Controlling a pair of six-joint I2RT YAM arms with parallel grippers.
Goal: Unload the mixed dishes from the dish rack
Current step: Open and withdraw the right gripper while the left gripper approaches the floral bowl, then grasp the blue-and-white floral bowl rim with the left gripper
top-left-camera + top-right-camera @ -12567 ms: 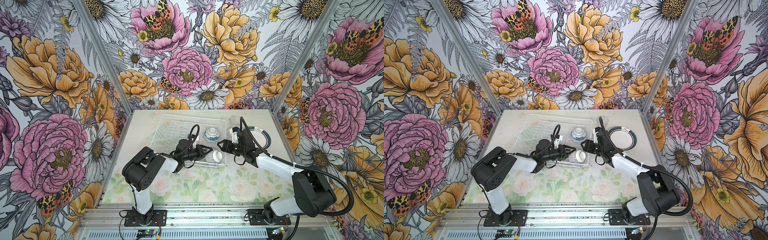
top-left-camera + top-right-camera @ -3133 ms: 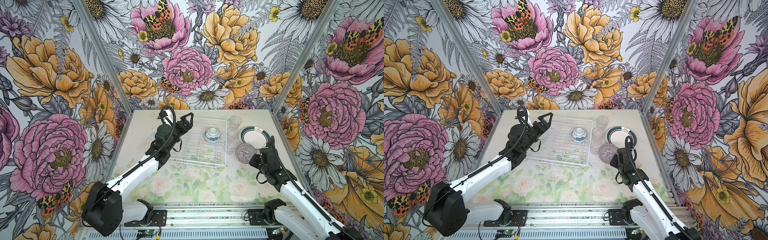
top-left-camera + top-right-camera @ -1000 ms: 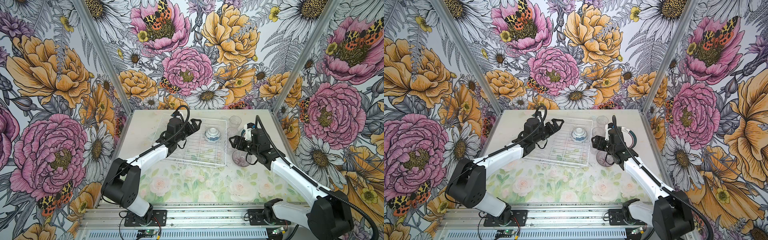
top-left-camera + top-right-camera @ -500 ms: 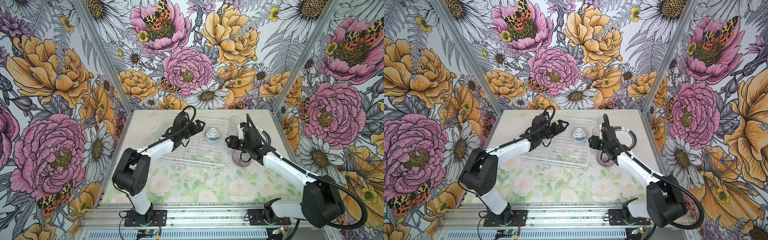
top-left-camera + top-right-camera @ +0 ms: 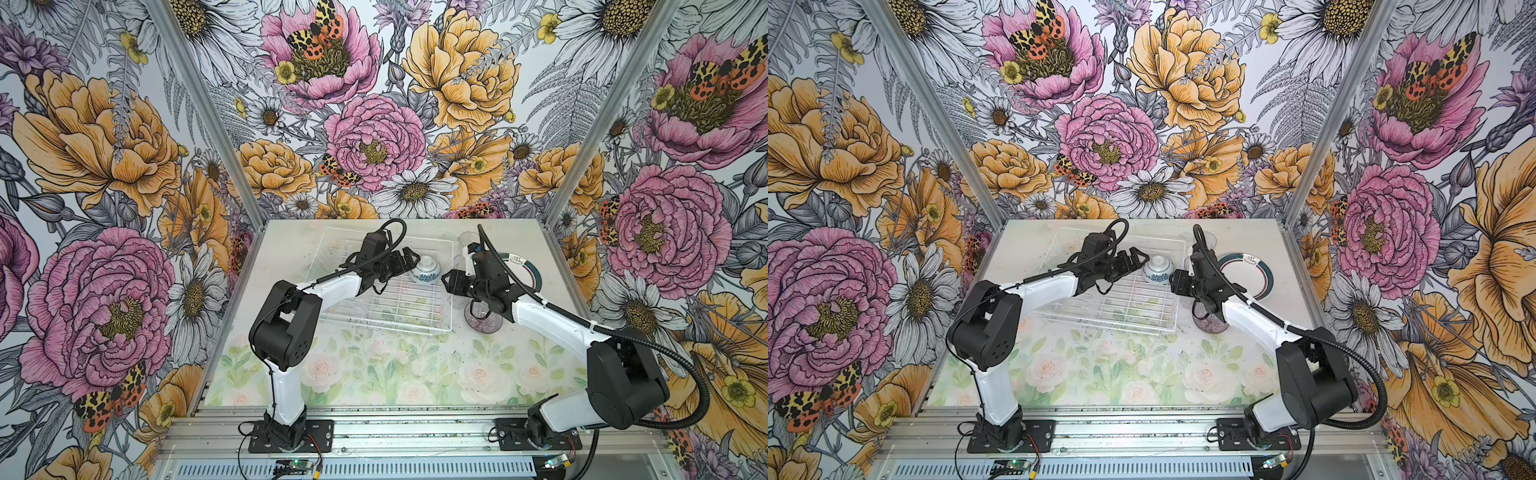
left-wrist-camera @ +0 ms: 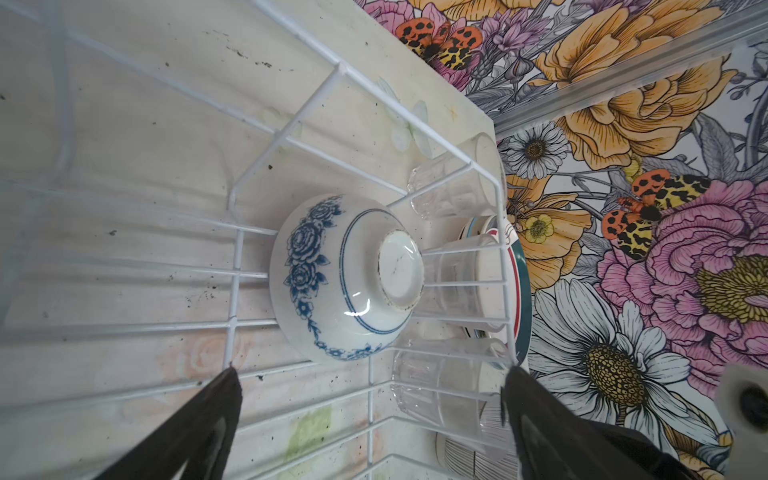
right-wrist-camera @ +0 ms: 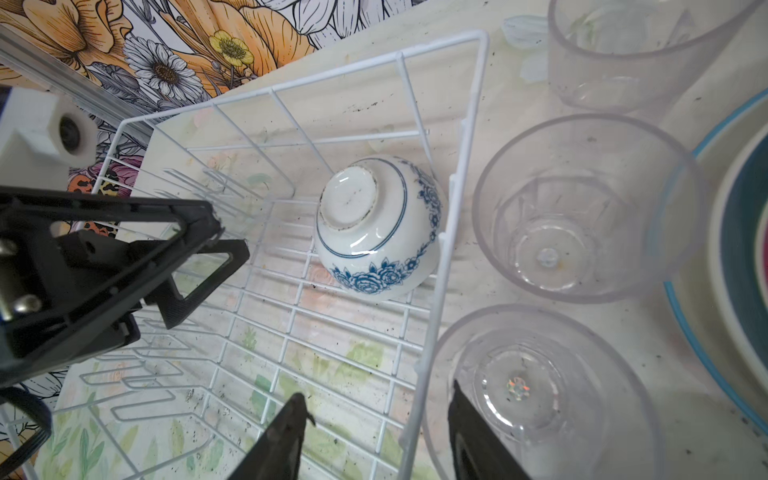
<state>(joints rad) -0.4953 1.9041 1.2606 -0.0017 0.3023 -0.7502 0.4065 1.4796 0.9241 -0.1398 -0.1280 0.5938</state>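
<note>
A blue-and-white floral bowl [image 5: 424, 271] [image 5: 1158, 270] lies upside down in the far right corner of the white wire dish rack [image 5: 386, 328] [image 5: 1113, 323]. My left gripper [image 5: 409, 262] [image 6: 371, 374] hovers open just left of the bowl [image 6: 349, 276], holding nothing. My right gripper [image 5: 448, 283] [image 7: 376, 395] is open at the rack's right wall [image 7: 457, 187], one finger on each side of the wire, a little short of the bowl [image 7: 378, 226]. Nothing is gripped.
Outside the rack's right wall stand three clear tumblers [image 7: 582, 208] [image 7: 623, 45] [image 7: 532, 390]. Further right lies a teal-rimmed plate [image 5: 525, 274] [image 5: 1252, 276]. A ribbed greyish bowl [image 5: 482, 322] sits by the rack's near right corner, under my right arm.
My right gripper has moved left from above the ribbed bowl to the rack's right wall, and its jaws have narrowed. My left gripper has moved right, closer to the floral bowl.
</note>
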